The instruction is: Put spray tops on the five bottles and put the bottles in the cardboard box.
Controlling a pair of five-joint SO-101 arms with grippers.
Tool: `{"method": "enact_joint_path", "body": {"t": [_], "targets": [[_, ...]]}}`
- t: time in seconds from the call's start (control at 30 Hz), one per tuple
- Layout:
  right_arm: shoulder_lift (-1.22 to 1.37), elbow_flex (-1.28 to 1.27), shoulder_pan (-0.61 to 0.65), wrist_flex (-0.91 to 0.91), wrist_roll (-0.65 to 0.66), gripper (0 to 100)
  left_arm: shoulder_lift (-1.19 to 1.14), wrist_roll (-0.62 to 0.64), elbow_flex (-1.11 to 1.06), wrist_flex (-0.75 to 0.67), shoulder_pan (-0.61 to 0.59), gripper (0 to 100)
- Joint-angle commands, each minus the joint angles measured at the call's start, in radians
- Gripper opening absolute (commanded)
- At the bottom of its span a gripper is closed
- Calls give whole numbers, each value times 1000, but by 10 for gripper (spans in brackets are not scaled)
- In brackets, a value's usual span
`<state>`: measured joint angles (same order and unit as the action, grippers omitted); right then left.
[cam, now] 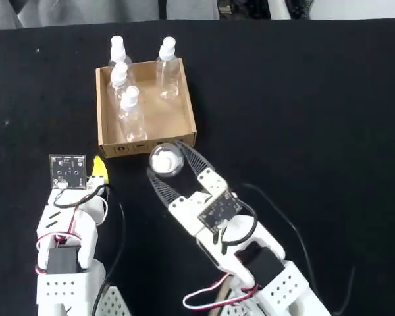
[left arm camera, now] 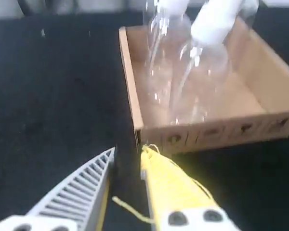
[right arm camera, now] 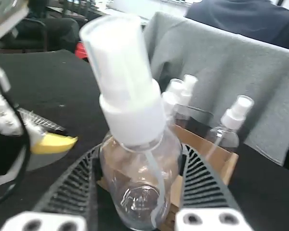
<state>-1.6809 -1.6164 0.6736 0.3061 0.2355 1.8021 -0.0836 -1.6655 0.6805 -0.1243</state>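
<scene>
Black cloth table [cam: 303, 99]; grey draped cloth [right arm camera: 221, 62] behind it in right wrist view. Cardboard box [cam: 145, 146]: shallow, open-topped, plain brown, sits far-left of centre. High view: right gripper [cam: 164, 160] clamped around fifth bottle [cam: 166, 160], just near of box's near wall. Bottle is seen end-on from above, so long axis approx. vertical, white spray top [right arm camera: 125, 96] up. Right wrist view adds detail the high view lacks: clear rounded body, dip tube inside, slight tilt, black ribbed fingers [right arm camera: 202, 183] pressed on both sides. Other bottles upright w/ tops on: near-left bottle [cam: 131, 117], mid-left bottle [cam: 120, 82] and far-right bottle [cam: 168, 74] inside box. Far-left bottle [cam: 117, 51] is at far-left corner; inside or behind wall, can't tell. Left gripper [left arm camera: 128, 151]: one grey ribbed finger, one yellow, slightly parted, empty, just near of box's near-left corner.
</scene>
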Motion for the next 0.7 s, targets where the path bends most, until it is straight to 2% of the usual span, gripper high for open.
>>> {"method": "enact_joint_path", "body": {"t": [0.0,0.3,0.67], "targets": [[-25,45,-44,23,2,85,11,-5,-33,-69,-10,84],[-25,94,-48,80,-34,85,9,-2,-36,9,-10,84],[-25,176,-48,150,-37,85,9,-9,-36,224,-12,84]]}}
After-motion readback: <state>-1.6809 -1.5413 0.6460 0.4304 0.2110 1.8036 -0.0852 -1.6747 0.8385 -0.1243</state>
